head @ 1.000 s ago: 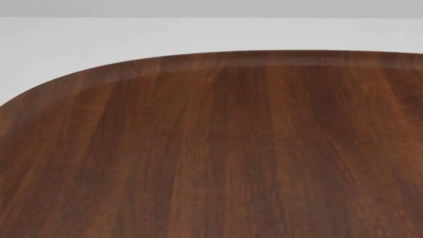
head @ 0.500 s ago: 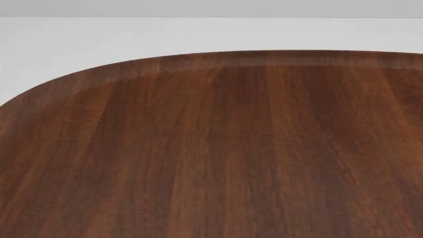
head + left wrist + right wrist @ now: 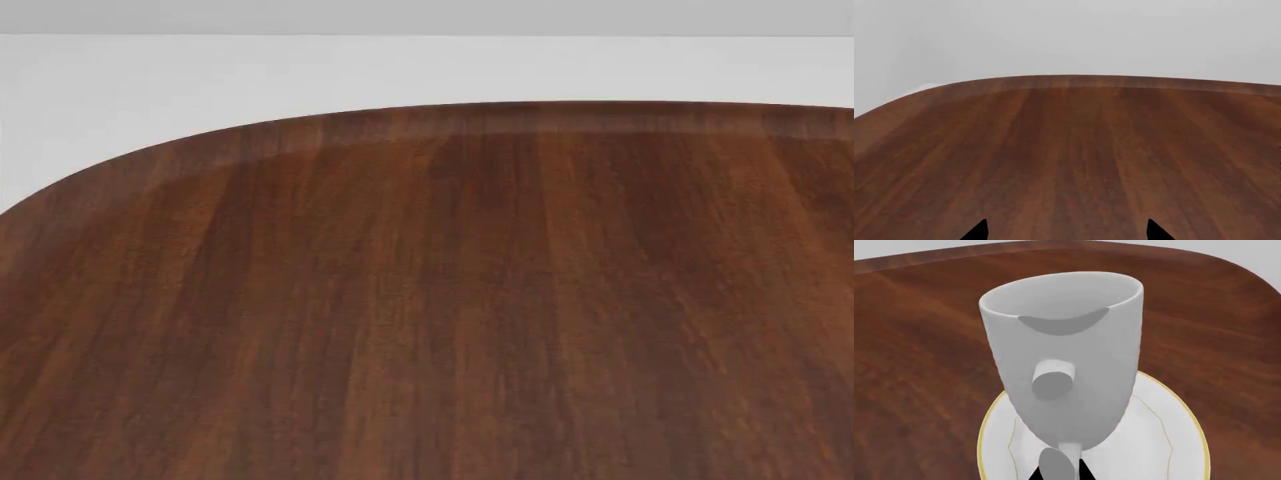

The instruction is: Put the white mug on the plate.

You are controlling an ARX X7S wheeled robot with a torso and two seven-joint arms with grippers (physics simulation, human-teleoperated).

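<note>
No lettering, label, brand, number or sign can be read in any view right now. The white mug [image 3: 1064, 360] shows a plain glossy wall, the plate [image 3: 1167, 440] a blank white face with just a thin tan rim line, and the wooden surface [image 3: 427, 300] carries only its grain

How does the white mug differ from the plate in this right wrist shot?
The white mug is tall and deep, tapering toward its base; the plate is flat and wide. The mug has a looped handle; the plate has a thin tan rim. The mug stands over the plate, which lies on the wooden table. Both are glossy white.
</note>
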